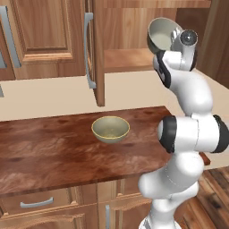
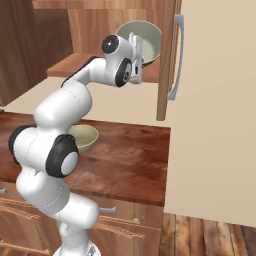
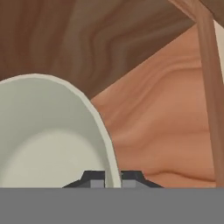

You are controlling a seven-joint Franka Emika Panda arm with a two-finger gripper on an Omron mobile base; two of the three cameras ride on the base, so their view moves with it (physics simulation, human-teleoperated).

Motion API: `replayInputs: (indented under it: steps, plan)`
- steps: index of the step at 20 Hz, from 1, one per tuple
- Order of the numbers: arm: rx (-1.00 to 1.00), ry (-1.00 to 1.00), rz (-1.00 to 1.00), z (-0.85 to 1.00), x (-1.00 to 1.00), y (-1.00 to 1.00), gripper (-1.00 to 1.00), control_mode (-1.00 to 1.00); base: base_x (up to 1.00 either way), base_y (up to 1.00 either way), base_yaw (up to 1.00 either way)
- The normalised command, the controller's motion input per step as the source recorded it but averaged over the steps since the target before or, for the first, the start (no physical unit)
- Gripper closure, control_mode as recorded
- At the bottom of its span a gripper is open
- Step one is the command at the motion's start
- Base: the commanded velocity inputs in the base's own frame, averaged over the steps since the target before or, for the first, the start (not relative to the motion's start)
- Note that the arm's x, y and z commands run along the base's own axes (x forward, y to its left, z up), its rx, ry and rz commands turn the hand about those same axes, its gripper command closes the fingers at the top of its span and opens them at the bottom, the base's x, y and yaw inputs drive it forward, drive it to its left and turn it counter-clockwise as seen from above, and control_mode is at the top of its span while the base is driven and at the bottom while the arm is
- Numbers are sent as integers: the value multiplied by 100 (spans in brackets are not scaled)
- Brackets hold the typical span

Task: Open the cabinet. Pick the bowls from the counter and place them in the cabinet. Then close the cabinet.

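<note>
My gripper (image 3: 112,177) is shut on the rim of the grey-green bowl (image 3: 48,140), which is tilted on its side with its pale inside showing. The bowl (image 1: 161,35) hangs high up in front of the open cabinet, just above its wooden shelf (image 1: 127,58). In the right base view the bowl (image 2: 145,40) and gripper (image 2: 137,50) sit beside the open right door (image 2: 167,60). The left door (image 1: 99,53) stands open edge-on. The beige-olive bowl (image 1: 110,129) rests upright on the reddish-brown counter (image 1: 53,143), below and left of the hand, partly behind the arm (image 2: 84,137).
A closed wall cabinet door (image 1: 40,36) with a grey handle is to the left. Low drawer units (image 1: 36,203) run under the counter. The counter ends at its right edge (image 2: 165,165), with wooden floor (image 2: 200,240) beyond.
</note>
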Motion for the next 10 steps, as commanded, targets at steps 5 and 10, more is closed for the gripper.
replayInputs:
  steps: [5, 10]
  plan:
    - [0, -2, -2, 1, 20, 1, 100, -100, 0, 0, 0]
    - [-1, -10, 0, 17, 11, 0, 100, -100, 0, 0, 0]
